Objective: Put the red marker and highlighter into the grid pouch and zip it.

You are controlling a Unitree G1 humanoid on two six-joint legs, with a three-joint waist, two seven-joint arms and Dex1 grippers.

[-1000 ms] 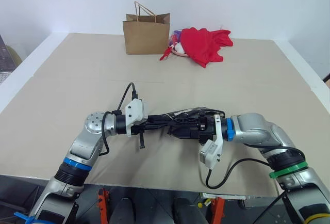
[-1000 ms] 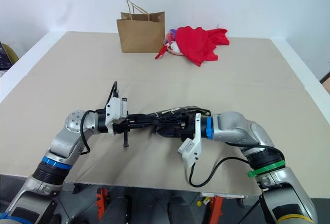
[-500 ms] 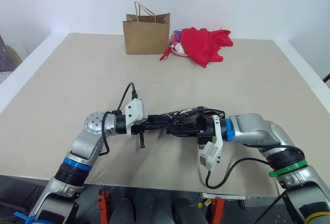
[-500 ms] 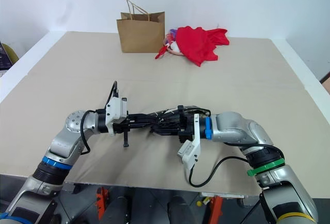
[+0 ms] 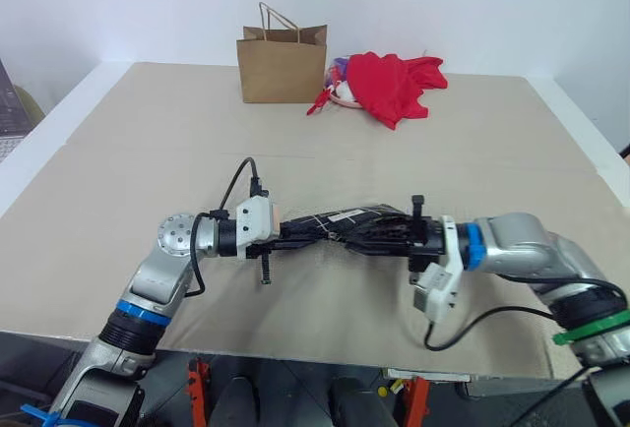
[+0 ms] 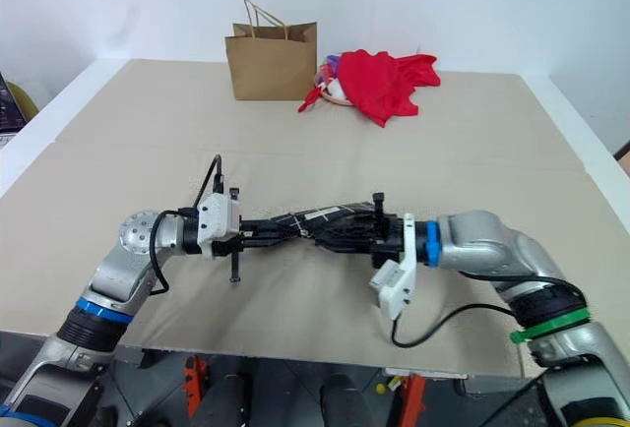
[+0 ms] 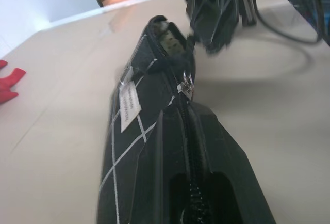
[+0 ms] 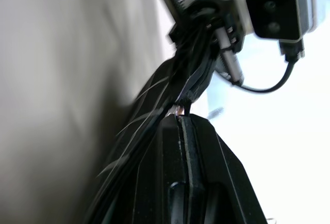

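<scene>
Left pincer clamped on 1 end of grid pouch, held stretched above tabletop, right pincer closed at its zipper end; pouch judged light, limp fabric, best gripped at ends and pull.

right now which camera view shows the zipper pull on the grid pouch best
The left wrist view: the zipper pull hangs in plain sight on the grid pouch, near its open end. The right wrist view shows a sliver of it. In the eye views the pouch is too small to make it out.
</scene>
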